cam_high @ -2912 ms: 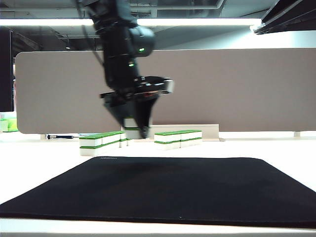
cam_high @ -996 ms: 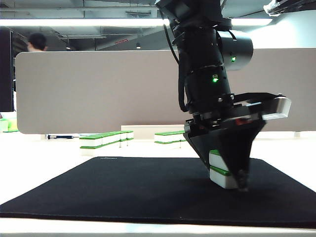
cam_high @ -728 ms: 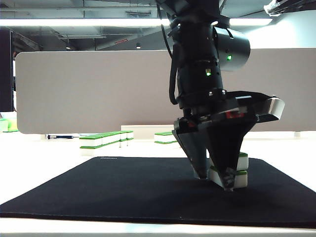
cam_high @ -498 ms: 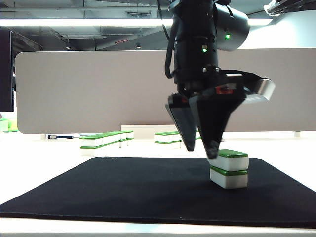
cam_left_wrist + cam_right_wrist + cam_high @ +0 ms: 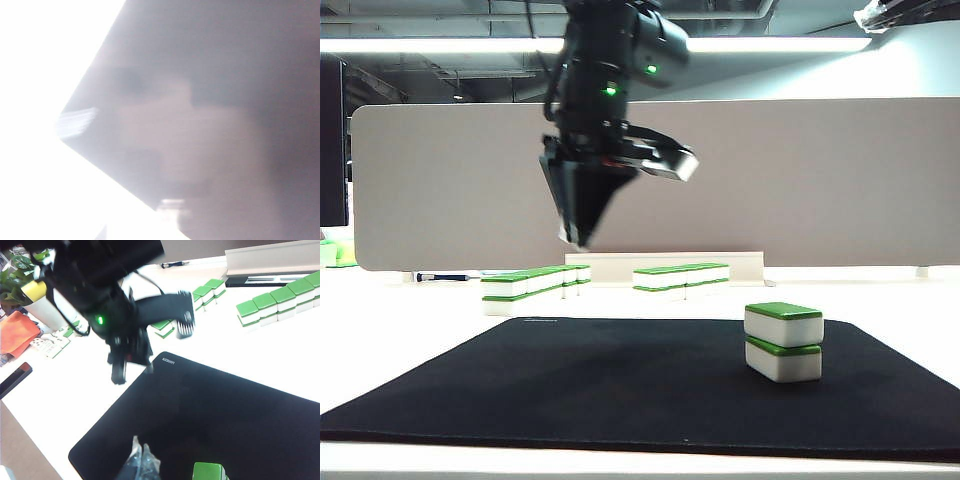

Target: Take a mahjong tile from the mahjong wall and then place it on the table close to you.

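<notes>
We see the wide white surface (image 5: 410, 320) carrying a big black mat (image 5: 620, 385), with a grey-beige partition panel (image 5: 840, 180) standing behind it. Along the far side of the surface, near the foot of the panel, runs the mahjong wall (image 5: 535, 283), low and stacked two high, white tiles under green backs; in the exterior view it shows as two stretches with a gap between them, and the right wrist view catches its green tops (image 5: 280, 300) beyond the mat's far edge.

Our left arm (image 5: 605, 70) hangs from above on the left side of the exterior view, its left gripper (image 5: 578, 238) pointing down in the air over the mat's far left part, well apart from everything on the surface. Its fingers look pressed close together with nothing between them; the left wrist view is only blur.

On the near right part of the mat stands a lone two-tile stack (image 5: 784, 342), upright, one tile squarely atop the other, touched by no gripper.

Our right gripper (image 5: 141, 461) is held high up, well away from that stack, its tip showing at the top right corner of the exterior view; we cannot tell whether it is spread or closed.
</notes>
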Robot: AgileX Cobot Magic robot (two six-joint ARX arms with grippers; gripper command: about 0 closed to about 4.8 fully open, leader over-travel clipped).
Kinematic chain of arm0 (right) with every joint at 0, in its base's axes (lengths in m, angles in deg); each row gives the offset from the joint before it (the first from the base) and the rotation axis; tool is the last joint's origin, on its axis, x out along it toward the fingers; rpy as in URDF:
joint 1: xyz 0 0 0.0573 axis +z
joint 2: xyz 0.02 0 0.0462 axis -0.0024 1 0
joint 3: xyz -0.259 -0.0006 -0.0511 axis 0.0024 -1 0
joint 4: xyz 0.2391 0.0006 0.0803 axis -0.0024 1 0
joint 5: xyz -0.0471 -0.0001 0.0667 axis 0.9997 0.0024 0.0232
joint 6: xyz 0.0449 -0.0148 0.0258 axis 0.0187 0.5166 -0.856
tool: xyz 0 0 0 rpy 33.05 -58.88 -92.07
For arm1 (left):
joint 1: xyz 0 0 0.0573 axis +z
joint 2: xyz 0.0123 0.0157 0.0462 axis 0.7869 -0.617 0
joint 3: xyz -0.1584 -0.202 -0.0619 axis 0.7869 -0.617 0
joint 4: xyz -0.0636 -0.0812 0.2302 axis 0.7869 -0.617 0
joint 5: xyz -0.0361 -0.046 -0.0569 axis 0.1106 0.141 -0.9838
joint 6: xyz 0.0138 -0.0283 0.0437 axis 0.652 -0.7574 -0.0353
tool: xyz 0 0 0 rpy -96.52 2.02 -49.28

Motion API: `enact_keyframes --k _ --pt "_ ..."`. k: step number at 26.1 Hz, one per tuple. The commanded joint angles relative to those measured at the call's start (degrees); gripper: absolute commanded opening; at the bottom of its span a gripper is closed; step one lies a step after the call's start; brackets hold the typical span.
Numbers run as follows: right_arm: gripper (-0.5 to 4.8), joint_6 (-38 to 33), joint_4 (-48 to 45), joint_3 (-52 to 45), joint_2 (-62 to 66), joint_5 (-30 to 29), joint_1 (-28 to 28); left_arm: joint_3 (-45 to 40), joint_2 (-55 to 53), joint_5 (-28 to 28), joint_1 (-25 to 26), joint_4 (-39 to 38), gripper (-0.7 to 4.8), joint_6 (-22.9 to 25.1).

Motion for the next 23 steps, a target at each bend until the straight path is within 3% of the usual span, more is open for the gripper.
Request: enact_keyframes --k 1,5,10,16,23 --pt "-0.01 0.11 -0.96 0.2 -0.09 0.09 0.04 3.02 1.55 2.36 3.5 -0.26 0.52 -0.02" --pt "-0.01 0.13 -0.98 0.2 0.04 0.11 0.04 3.74 5.22 0.7 6.93 2.32 0.51 -0.09" --pt "-0.01 0.11 -0.98 0.2 0.04 0.11 0.04 3.74 11.41 -9.53 12.26 6.16 0.51 -1.7" --pt "-0.01 0.11 -1.18 0.2 0.04 0.11 0.04 3.72 15.61 -16.31 17.92 6.29 0.51 -2.93" --pt "-0.01 0.11 -1.18 0.2 0.04 0.13 0.04 3.58 16.17 -18.67 20.52 8.07 0.51 -2.97"
